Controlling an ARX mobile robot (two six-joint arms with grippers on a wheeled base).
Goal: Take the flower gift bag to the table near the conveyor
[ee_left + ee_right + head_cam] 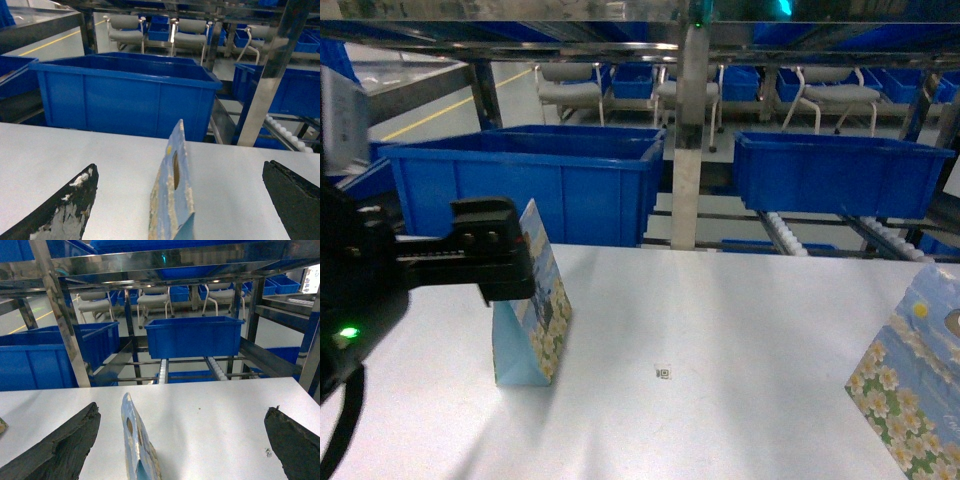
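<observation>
left tool (pixel 180 210) backed off from the flower gift bag (pixel 172 200), jaws apart; best drawn straight back, clear of the standing bag on the tabletop (pixel 740 330).

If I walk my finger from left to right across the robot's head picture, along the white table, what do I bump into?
Left pincer → standing flower gift bag → tiny square code mark → second flower gift bag at the right edge.

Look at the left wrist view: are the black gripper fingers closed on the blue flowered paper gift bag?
No: the left gripper is open, its fingers clear of the upright gift bag.
</observation>
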